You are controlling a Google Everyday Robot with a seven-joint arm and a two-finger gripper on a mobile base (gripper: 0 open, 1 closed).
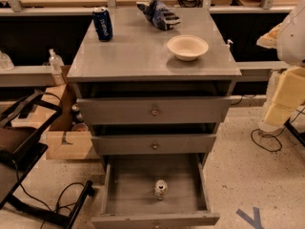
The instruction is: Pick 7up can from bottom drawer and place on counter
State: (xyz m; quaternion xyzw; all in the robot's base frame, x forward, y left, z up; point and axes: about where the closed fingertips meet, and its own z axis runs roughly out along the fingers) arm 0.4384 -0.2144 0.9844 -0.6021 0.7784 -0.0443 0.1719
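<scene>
In the camera view we see the grey cabinet head-on, with the bottom drawer [127,187] pulled well out and the 7up can [161,189] standing upright on its plain floor, near the middle and a little toward the front, touching none of the drawer's walls. Above it sit the two shallower drawers [153,110], and above those the counter [138,54], which carries a dark blue can [103,24] at the back left, a crumpled blue bag [159,14] at the back and a pale bowl [188,47] toward the right. The gripper [279,109] hangs at the right edge of the picture, beside the cabinet and well apart from the can, holding nothing that we can see; it is wide open. We judge that the can will be light, with thin walls that dent under a hard squeeze, and smooth enough to slip. So we would take it around the middle of its body, coming down from above or from the front, where the drawer leaves room. The front left of the counter looks the safest spot for setting it down.
</scene>
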